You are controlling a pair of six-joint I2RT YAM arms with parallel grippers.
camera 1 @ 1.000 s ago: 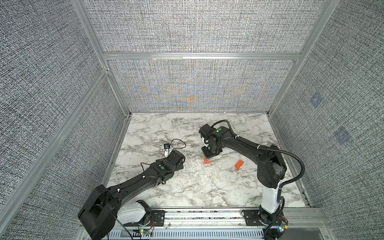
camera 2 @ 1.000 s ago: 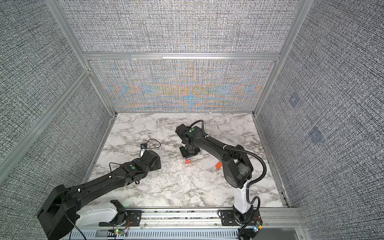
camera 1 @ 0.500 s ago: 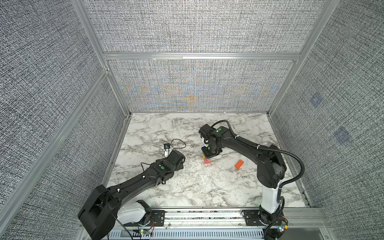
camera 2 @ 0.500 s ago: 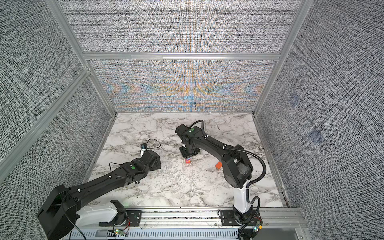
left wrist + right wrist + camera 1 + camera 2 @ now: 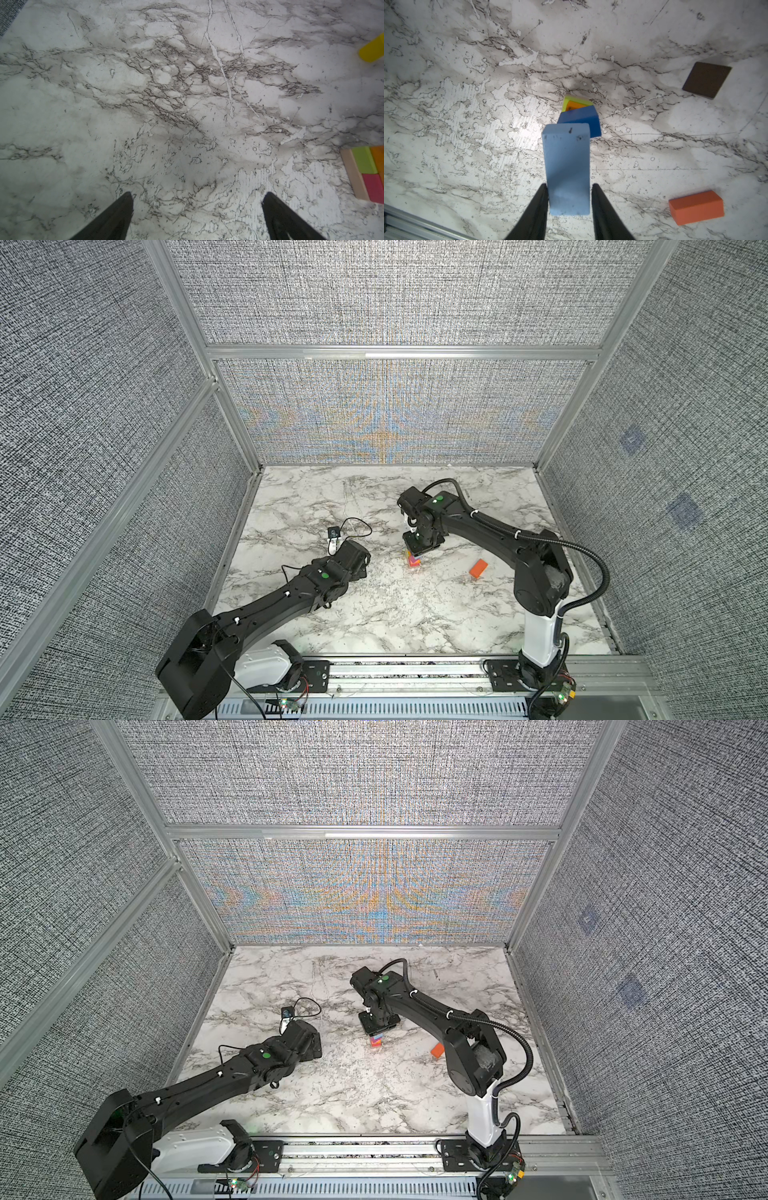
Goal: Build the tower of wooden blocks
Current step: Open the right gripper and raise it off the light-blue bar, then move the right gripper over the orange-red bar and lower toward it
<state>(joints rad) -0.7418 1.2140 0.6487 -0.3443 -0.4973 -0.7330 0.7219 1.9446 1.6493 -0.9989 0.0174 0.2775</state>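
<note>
Tower (image 5: 579,122) holds a light blue block (image 5: 566,162) flanked by the right end effector (image 5: 569,187), pinch unclear; left end effector (image 5: 197,197) spread wide above the desk (image 5: 166,104).

- table (image 5: 374,605): white marble, grey veins
- walls (image 5: 395,294): grey weave
- block (image 5: 568,168): lt blue
- cube (image 5: 581,120): dk blue
- brick (image 5: 696,207): orange
- slab (image 5: 706,80): dk brown
- cyl (image 5: 373,52): yellow

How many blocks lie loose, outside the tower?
3: an orange brick right of the tower in both top views; a dark brown block, right wrist view only; a yellow piece, left wrist view only. More may be hidden.
</note>
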